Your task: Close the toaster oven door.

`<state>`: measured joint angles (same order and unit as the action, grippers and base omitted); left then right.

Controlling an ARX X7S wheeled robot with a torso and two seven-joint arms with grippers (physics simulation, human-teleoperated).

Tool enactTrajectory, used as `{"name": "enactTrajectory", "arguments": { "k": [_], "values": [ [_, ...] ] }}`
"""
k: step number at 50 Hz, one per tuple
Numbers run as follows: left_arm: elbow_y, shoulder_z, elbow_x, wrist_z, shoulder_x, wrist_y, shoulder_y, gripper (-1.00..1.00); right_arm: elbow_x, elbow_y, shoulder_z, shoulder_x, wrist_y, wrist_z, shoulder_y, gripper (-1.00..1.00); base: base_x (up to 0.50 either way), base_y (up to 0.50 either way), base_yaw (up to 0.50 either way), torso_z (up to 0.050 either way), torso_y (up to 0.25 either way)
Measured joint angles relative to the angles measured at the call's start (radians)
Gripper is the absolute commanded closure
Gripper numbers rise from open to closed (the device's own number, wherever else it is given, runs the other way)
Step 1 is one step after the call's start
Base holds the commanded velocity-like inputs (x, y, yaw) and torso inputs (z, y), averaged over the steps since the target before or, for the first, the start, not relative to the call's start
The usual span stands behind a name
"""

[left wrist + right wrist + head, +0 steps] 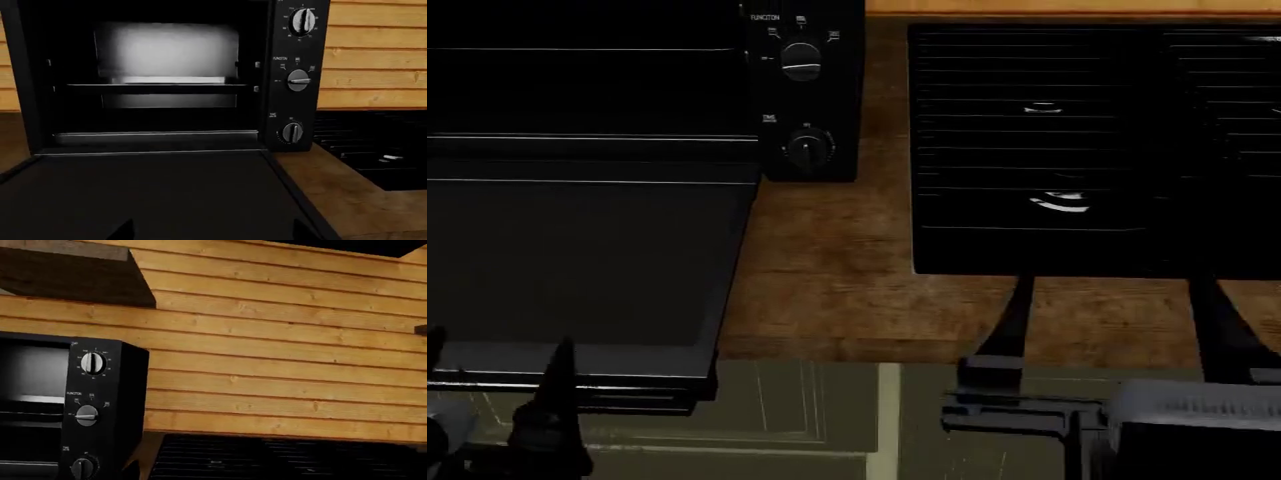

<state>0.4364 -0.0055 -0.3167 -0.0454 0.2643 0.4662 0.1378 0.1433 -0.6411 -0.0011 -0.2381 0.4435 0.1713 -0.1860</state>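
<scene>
The toaster oven (297, 80) stands at the back left of the counter, its racks (157, 87) showing inside. The toaster oven door (574, 250) lies folded down flat, its front edge (601, 375) overhanging the counter edge. My left gripper (497, 345) is open, its fingertips (561, 350) reaching up over that front edge. The left wrist view looks along the door (153, 190) into the oven, with both dark fingertips (123, 229) set wide apart and nothing between them. My right gripper (1110, 290) is open over the counter in front of the stovetop, holding nothing.
A black ridged stovetop (1054, 140) is set into the wooden counter (827, 290) to the right of the oven. The knob panel (805, 100) faces forward beside the door. A wooden plank wall (280, 365) runs behind. Cabinet fronts (814, 410) lie below the counter edge.
</scene>
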Motion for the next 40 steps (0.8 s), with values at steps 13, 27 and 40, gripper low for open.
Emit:
{"name": "enactTrajectory", "arguments": {
  "k": [13, 27, 40],
  "values": [
    [0.043, -0.047, -0.086, 0.008, 0.098, 0.217, 0.187, -1.0, 0.4, -0.286, 0.238, -0.321, 0.322, 0.204, -0.285, -1.0, 0.0, 0.0, 0.0, 0.0, 0.0],
    [0.057, -0.08, -0.168, -0.003, 0.152, 0.407, 0.342, -1.0, 0.823, -0.37, 0.351, -0.678, 0.333, 0.516, -0.387, -1.0, 0.0, 0.05, 0.0, 0.0, 0.0],
    [0.09, -0.077, -0.201, -0.02, 0.17, 0.494, 0.395, -1.0, 0.901, -0.385, 0.352, -0.778, 0.303, 0.589, -0.374, -1.0, 0.0, 0.5, 0.0, 0.0, 0.0]
  ]
}}
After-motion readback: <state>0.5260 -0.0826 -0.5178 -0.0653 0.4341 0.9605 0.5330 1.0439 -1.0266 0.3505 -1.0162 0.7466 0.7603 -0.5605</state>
